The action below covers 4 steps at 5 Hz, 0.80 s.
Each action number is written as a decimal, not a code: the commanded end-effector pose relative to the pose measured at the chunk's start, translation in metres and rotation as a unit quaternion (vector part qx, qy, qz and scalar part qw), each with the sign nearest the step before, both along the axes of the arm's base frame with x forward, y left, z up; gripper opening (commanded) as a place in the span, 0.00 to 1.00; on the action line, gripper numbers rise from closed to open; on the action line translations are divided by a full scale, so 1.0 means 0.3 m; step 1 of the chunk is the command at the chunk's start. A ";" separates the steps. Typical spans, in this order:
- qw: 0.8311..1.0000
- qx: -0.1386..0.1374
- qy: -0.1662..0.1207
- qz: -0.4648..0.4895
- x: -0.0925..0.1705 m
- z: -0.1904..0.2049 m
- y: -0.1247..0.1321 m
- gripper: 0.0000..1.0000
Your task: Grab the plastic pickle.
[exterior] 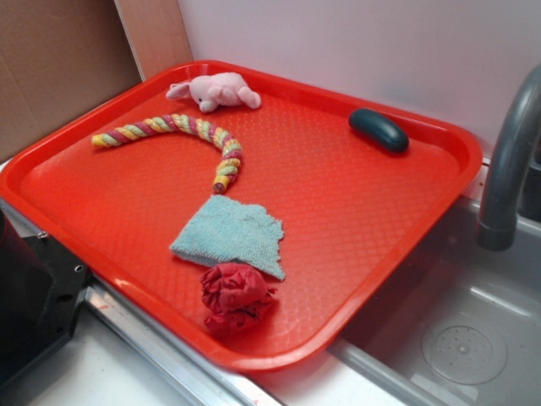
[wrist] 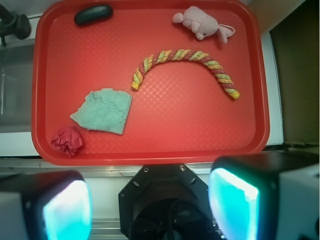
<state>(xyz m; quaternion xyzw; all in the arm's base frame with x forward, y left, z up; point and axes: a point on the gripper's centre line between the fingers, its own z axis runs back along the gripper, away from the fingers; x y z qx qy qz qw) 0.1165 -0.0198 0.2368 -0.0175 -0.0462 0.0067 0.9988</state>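
Plastic pickle (exterior: 379,129): glossy dark teal oblong; flat near tray corner

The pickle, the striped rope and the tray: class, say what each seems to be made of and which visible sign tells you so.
The pickle: probably hard plastic, since its dark teal skin is smooth and shows a soft sheen.
The striped rope: likely twisted cotton or similar fibre; matte, with strands in pink, yellow and green.
The tray: apparently moulded red plastic, with a fine diamond texture and a raised rim.
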 end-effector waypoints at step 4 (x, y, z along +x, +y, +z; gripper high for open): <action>0.997 -0.021 0.060 0.034 0.208 -0.108 -0.031 1.00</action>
